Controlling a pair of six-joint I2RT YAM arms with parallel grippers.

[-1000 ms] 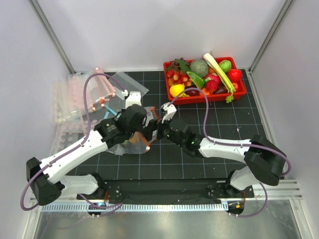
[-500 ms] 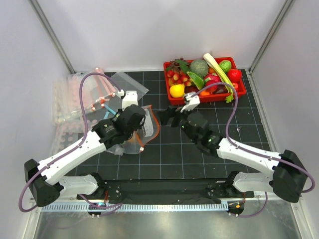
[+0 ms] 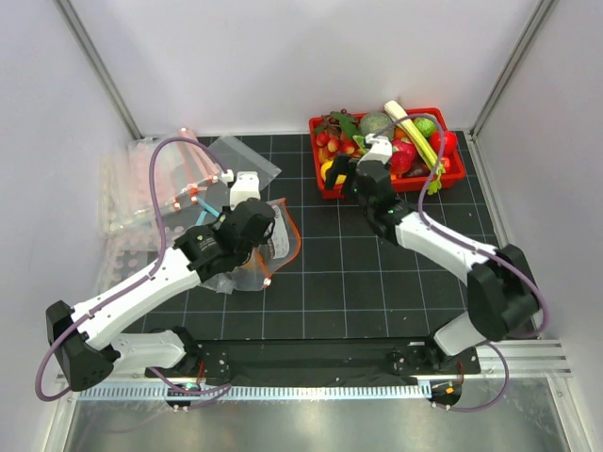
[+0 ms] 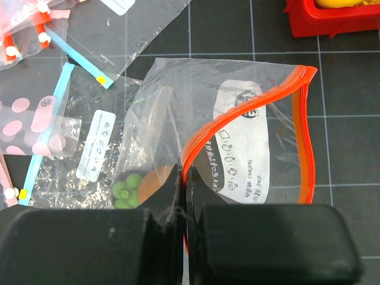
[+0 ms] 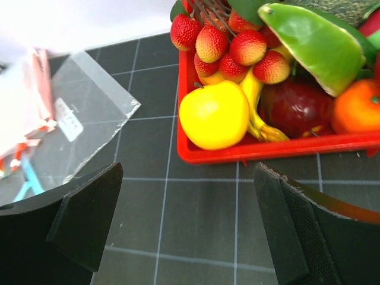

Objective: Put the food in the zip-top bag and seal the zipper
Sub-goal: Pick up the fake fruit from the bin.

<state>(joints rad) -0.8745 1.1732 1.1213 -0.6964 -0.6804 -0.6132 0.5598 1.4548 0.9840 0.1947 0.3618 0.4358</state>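
Left of centre on the dark gridded mat (image 3: pixel 377 282), the left gripper (image 4: pixel 183 189) is clamped on one lip of the zip-top bag (image 4: pixel 237 119), its fingers pressed together on the red-orange zipper (image 4: pixel 303 136). This pinch lifts that lip away from the other, evidently to keep the mouth gaping toward the tray side so that food can be dropped in. A small dark-orange piece (image 4: pixel 155 178) and a green item (image 4: pixel 126 191) show through the film just beside the fingers; they appear to lie inside the pouch, though the creased plastic leaves this uncertain. Other clear bags (image 3: pixel 141 179) with pink and blue strips lie to the far left, apart from the work. At the far side of the mat, the right gripper (image 5: pixel 187 199) hangs with its jaws spread wide and nothing between them, poised above the mat just short of the red tray (image 5: pixel 249 148). The yellow round fruit (image 5: pixel 214 114) rests against the tray's near wall, directly ahead of the gap between the fingers and near them, not yet touched; the spread stance suits a grasp on this fruit, well apart from the waiting bag.
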